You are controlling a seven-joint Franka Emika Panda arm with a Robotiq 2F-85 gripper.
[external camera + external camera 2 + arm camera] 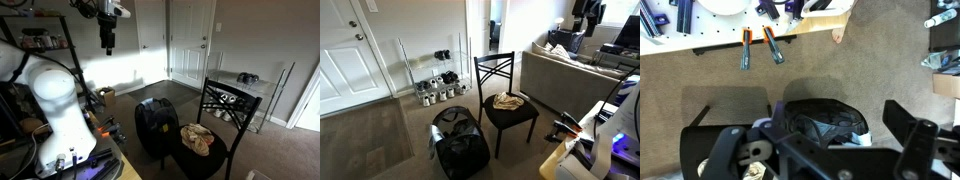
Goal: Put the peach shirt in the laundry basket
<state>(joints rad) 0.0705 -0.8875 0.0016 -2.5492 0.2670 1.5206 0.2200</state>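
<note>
The peach shirt [197, 138] lies crumpled on the seat of a black metal chair [226, 103]; it also shows in an exterior view [508, 100]. The laundry basket [152, 124] is a black soft bag standing open on the carpet beside the chair, seen in both exterior views [460, 146]. My gripper [108, 40] hangs high above the floor, well away from the shirt, and shows at the top right of an exterior view [585, 14]. In the wrist view the basket [820, 117] lies far below my open, empty gripper [810, 150].
A low shoe rack [440, 88] with shoes stands by the white doors [190, 40]. A sofa [570, 70] is behind the chair. Orange-handled tools [773, 45] are fixed to a table edge. The robot's white base [55, 110] stands close to the basket.
</note>
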